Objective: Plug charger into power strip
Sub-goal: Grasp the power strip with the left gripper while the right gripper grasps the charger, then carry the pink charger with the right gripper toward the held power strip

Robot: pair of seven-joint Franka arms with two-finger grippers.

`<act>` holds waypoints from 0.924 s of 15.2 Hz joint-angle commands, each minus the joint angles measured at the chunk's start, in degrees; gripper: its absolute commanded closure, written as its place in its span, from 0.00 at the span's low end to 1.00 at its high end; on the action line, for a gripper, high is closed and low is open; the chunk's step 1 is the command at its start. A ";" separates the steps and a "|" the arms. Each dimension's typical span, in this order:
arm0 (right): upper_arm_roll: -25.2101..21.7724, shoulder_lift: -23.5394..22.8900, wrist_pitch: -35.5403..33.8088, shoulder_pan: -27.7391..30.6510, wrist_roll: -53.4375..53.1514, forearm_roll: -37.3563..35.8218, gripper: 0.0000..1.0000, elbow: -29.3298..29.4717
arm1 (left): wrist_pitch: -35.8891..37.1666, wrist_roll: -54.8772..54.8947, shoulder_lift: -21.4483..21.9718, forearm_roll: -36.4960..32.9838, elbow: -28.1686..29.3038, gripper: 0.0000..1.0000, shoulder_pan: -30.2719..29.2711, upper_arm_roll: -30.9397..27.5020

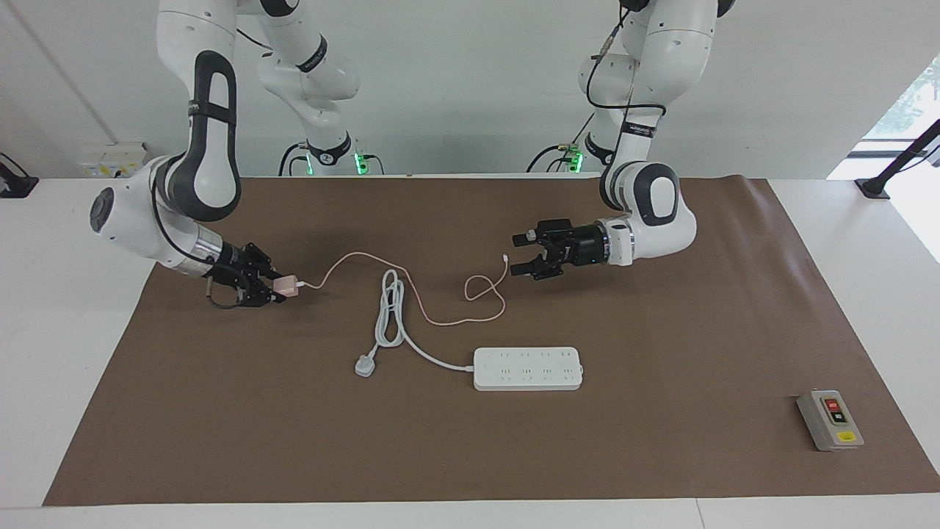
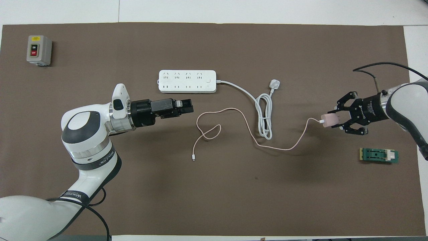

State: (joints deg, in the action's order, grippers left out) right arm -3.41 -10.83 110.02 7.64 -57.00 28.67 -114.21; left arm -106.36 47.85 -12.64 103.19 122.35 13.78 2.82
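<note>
Clamped on the charger [image 1: 286, 286] by the right gripper [image 1: 273, 289], the pink cube above the brown mat [image 1: 661, 470] toward the right arm's end of the tabletop, about midway between the mat's robot-side edge and its outer edge. Trailing from the cube, the thin pink cable [image 2: 234, 112], looping across the mat's middle and passing just beside the coiled white cord [image 2: 264, 117] (slack throughout, nothing taut). Lying flat at mid-mat, nearer the outer edge than the cable, the power strip [image 1: 528, 369], sockets up and none occupied. Well apart from the charger, so most of the carry not yet made.

Hovering over the mat by the cable's loose tip, the left gripper [image 1: 523, 254], fingers spread and holding nothing; apparently waiting.

Done, by the look of it: the pick-up. Left: carrying the cube across to the strip, turning the prongs downward (orientation not readable here), lining up with a socket and pressing home.

Also on the mat: a grey switch box [image 2: 39, 50] near the outer corner at the left arm's end, and a small green part [image 2: 379, 155] near the right arm's edge.
</note>
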 commanded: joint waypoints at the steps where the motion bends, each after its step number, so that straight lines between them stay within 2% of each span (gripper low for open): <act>1: 0.42 2.83 -1.38 -2.88 -5.82 1.21 1.00 0.30 | -1.22 0.23 -1.68 1.13 -1.67 0.00 1.16 -0.45; 6: 0.42 5.91 -1.74 -10.09 -15.23 1.30 1.00 1.44 | -1.22 -1.09 -1.68 1.13 -2.02 0.01 1.25 -0.45; 14: 0.42 3.54 0.36 -18.97 -28.41 1.39 1.00 9.52 | -1.31 -4.52 -1.77 1.13 -2.72 0.03 1.34 -0.45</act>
State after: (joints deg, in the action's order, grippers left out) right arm -2.83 -5.71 109.36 -10.03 -82.60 28.83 -107.49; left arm -106.43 44.50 -13.72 103.27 121.18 13.96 2.87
